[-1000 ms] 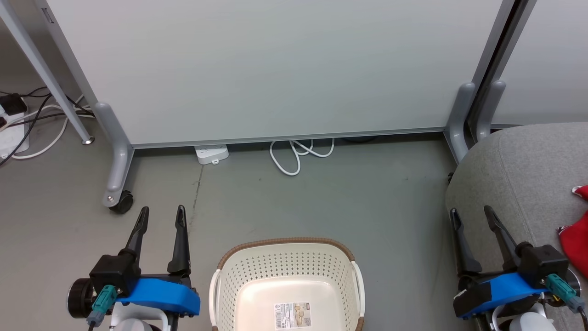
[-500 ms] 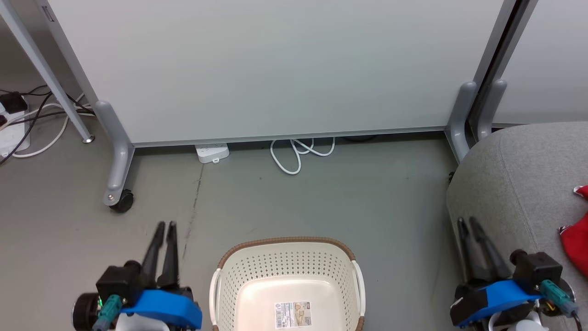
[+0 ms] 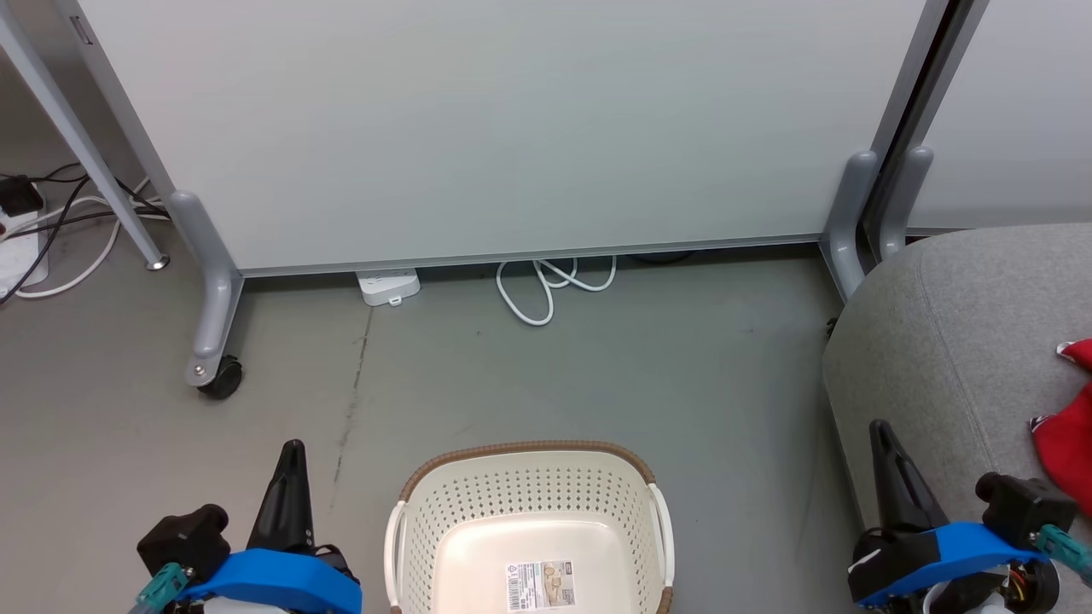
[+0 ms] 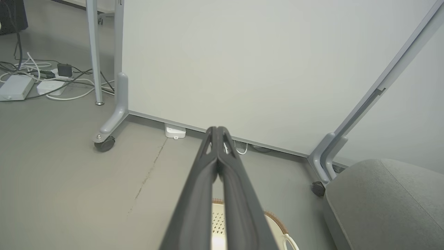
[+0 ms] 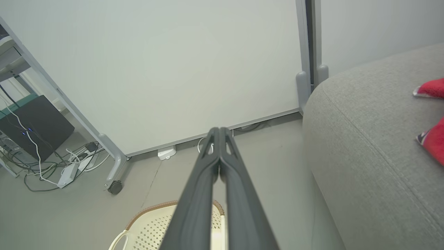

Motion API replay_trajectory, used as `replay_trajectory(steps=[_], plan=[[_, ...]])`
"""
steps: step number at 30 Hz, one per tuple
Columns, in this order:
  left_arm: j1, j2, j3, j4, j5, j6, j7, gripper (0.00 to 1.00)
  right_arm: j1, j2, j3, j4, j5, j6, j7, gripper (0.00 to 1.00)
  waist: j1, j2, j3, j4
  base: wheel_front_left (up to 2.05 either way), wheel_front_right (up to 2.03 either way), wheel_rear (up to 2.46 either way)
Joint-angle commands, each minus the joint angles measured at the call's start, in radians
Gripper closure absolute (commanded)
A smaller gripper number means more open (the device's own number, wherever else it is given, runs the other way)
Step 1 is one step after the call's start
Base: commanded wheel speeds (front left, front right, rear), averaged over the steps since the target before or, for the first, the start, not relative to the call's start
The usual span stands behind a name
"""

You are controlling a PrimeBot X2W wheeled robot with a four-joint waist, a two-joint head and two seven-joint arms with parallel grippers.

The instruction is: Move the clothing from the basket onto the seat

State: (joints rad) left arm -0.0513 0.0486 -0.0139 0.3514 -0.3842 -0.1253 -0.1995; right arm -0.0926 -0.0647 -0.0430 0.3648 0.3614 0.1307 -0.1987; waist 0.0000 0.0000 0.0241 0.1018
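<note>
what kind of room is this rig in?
Probably an office or lab test bay, not a home: wheeled partition panels, a power strip and loose white cable on bare grey floor, with a grey seat and laundry basket staged as props.

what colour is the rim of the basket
Brown, a woven-look rim; the head view shows it best.

The left claw [image 4: 218,133] rises from the bottom edge, its two dark fingers pressed together tip to tip. Below it, the basket [image 4: 275,223] shows part of its brown rim on the grey floor [image 4: 69,180]. The grey seat [image 4: 381,201] stands at the floor's right edge and a white partition [image 4: 242,69] along its far edge.
</note>
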Motion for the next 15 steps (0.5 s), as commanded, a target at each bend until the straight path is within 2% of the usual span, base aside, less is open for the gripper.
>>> replay_trajectory(steps=[1,15], plan=[[-0.027,0.002,0.008,-0.021,-0.044,-0.001,0.009,1.0,-0.013,0.0,-0.005,-0.023,0.046,0.0,0.008,1.0,0.0,0.0,0.0,-0.001,0.0,0.0,0.0],[-0.035,0.002,0.032,-0.039,-0.273,-0.002,0.068,1.0,-0.013,0.003,-0.017,-0.045,0.279,0.0,0.066,1.0,0.0,0.0,-0.003,-0.014,0.0,0.0,0.0]])
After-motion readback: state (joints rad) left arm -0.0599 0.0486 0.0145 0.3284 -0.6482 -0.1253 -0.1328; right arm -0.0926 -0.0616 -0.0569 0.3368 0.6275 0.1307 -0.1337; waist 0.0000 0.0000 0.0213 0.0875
